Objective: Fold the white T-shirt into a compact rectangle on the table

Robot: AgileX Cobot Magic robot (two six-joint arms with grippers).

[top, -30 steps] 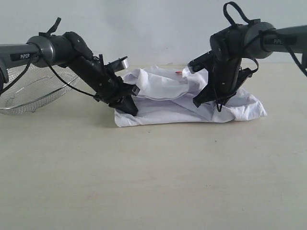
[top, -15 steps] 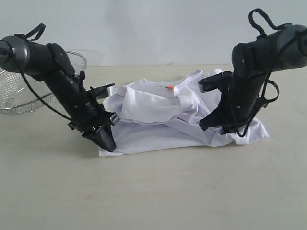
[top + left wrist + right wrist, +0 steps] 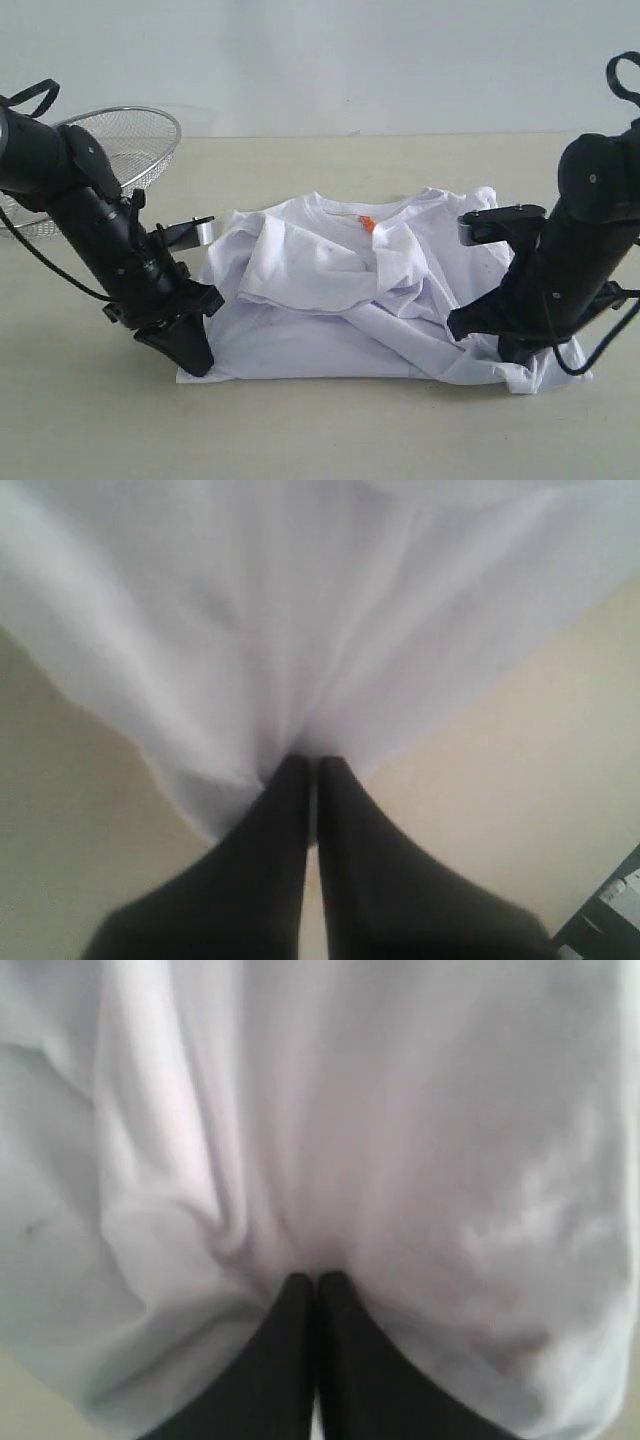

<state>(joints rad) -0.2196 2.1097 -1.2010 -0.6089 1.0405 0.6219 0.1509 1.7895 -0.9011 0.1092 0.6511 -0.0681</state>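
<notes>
Beige table (image 3: 320,440), shirt (image 3: 330,310) pinched at both corners

Both jaws are clamped on cloth: left gripper (image 3: 312,772) at the near-left corner, right gripper (image 3: 316,1282) at the near-right hem. The shirt lies rumpled mid-table. Likely the spreading step; next calls for the grippers to open and release it.

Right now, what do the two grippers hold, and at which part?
Both pinch the white T-shirt: left gripper at its near left corner, right gripper at its near right corner.
</notes>
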